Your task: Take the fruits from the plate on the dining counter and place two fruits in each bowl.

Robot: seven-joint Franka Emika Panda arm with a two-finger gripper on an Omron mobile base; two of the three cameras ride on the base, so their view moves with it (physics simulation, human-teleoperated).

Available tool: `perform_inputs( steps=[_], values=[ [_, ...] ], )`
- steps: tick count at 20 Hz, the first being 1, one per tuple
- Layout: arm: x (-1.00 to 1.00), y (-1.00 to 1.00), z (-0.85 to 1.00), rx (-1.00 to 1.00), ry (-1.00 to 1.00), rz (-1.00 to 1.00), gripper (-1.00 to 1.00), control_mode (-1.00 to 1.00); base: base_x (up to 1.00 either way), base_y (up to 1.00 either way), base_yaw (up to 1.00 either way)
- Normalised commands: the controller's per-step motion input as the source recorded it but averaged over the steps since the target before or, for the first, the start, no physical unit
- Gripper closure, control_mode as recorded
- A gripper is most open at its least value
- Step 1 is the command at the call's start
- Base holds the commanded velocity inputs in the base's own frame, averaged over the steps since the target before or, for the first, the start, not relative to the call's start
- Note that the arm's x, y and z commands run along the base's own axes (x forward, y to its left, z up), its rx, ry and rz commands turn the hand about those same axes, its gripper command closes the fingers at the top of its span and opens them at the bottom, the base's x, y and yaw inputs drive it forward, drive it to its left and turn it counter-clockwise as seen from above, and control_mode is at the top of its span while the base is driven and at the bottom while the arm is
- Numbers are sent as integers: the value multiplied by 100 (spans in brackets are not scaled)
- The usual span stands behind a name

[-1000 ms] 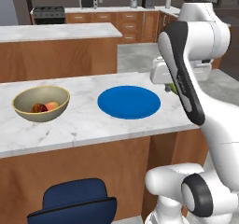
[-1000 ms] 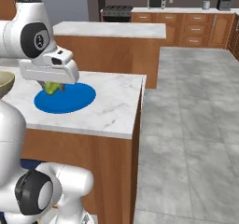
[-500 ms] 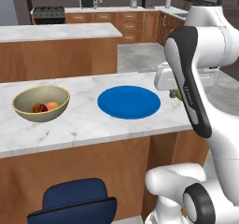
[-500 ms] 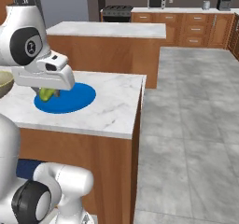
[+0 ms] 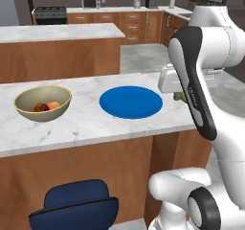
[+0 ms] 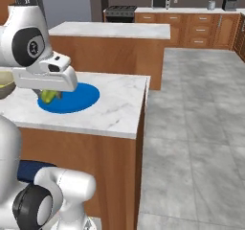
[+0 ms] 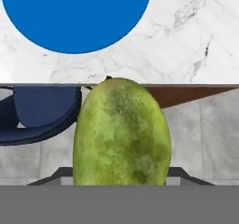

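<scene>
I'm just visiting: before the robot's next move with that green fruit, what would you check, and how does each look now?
1. Green oblong fruit held in the hand: ok.
2. Flat round bright blue plate emptied of fruit: ok.
3. Beige bowl with yellowish rim already has two fruits, so skip it: ok.
4. Second bowl located: cannot tell.
5. Fruit lifted clear of the white-grey marble dining counter: ok.

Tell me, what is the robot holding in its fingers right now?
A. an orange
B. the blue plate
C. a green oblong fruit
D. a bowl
C: the hand view shows the green fruit gripped close up, lifted off the blue plate.
</scene>
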Motion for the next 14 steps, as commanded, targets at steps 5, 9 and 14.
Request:
perform_inputs(
  steps=[5, 9, 14],
  values=[
    [0, 0, 0, 0, 0, 0, 100, 100, -96, 0, 0],
    [0, 0, 0, 0, 0, 0, 100, 100, -70, 58, 0],
    [0, 0, 0, 0, 0, 0, 100, 100, 0, 100, 0]
  ],
)
